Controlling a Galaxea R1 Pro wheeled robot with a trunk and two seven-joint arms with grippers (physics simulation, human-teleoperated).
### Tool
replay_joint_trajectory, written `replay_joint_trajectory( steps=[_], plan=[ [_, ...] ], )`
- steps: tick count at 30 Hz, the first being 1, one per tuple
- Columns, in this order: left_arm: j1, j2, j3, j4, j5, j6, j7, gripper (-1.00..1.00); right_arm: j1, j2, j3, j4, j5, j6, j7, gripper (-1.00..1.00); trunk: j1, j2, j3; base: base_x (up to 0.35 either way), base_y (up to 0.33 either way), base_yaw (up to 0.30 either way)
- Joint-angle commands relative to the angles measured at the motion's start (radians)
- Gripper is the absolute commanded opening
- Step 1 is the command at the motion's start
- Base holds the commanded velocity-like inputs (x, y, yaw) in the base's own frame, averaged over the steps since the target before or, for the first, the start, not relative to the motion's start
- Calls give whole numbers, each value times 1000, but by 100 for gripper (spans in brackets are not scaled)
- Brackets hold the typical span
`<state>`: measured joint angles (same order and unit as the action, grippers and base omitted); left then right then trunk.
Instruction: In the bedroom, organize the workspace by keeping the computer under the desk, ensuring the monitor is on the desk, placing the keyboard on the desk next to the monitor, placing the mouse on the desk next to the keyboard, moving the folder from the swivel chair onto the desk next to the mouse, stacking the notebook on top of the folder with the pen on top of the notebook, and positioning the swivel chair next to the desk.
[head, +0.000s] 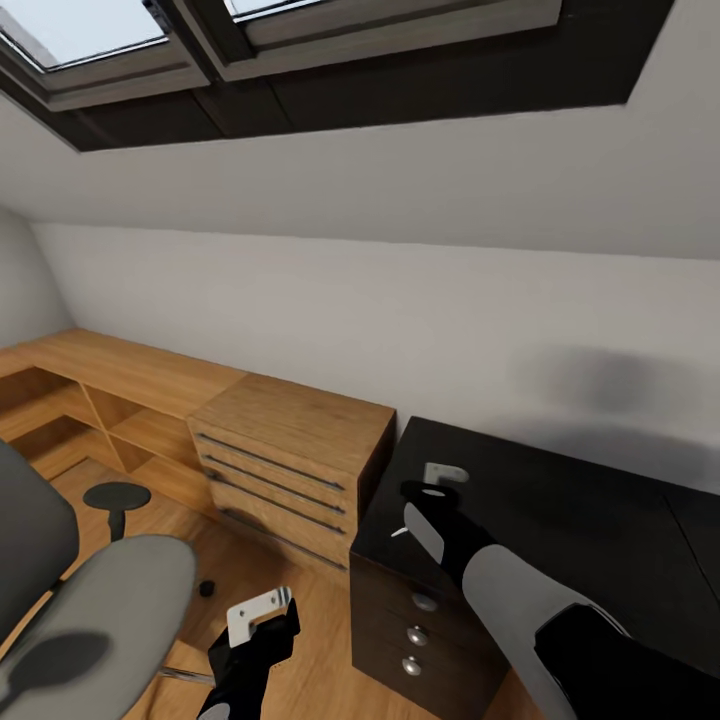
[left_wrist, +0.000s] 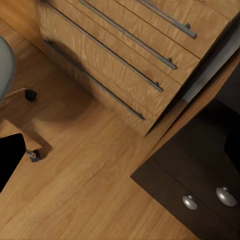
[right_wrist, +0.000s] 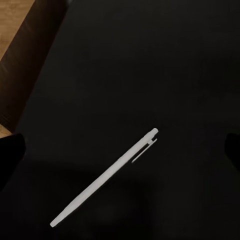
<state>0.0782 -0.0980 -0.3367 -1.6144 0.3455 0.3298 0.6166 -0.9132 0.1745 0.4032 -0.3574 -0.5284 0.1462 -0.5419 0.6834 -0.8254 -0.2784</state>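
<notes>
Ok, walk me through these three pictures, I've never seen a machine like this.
This is a simulated two-armed robot in an attic room. The big picture looks down from its head: the left hand hangs over the wooden floor beside the swivel chair, and the right hand reaches over the black desk. The other two pictures come from cameras at each wrist. The left one sees the light-wood drawer chest and the desk's silver knobs. The right one sees the pen lying on the desk, dark fingertips on either side. Nothing is held.
</notes>
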Motion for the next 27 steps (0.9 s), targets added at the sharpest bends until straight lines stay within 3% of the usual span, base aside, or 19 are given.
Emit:
replay_joint_trajectory(
  steps=[1, 9, 27],
  plan=[
    [0, 0, -1, -3, 6, 3, 6, 100, -1, 0, 5, 1, 0, 8, 14, 100, 4, -8, -4, 1, 0, 0],
    [0, -1, -3, -4, 6, 3, 6, 100, -1, 0, 2, 48, 1, 0, 58, 100, 35, -64, -30, 0, 0, 0],
    [0, -2, -4, -4, 6, 3, 6, 100, -1, 0, 0, 56, -1, -2, 61, 100, 104, -190, -86, 0, 0, 0]
  ],
)
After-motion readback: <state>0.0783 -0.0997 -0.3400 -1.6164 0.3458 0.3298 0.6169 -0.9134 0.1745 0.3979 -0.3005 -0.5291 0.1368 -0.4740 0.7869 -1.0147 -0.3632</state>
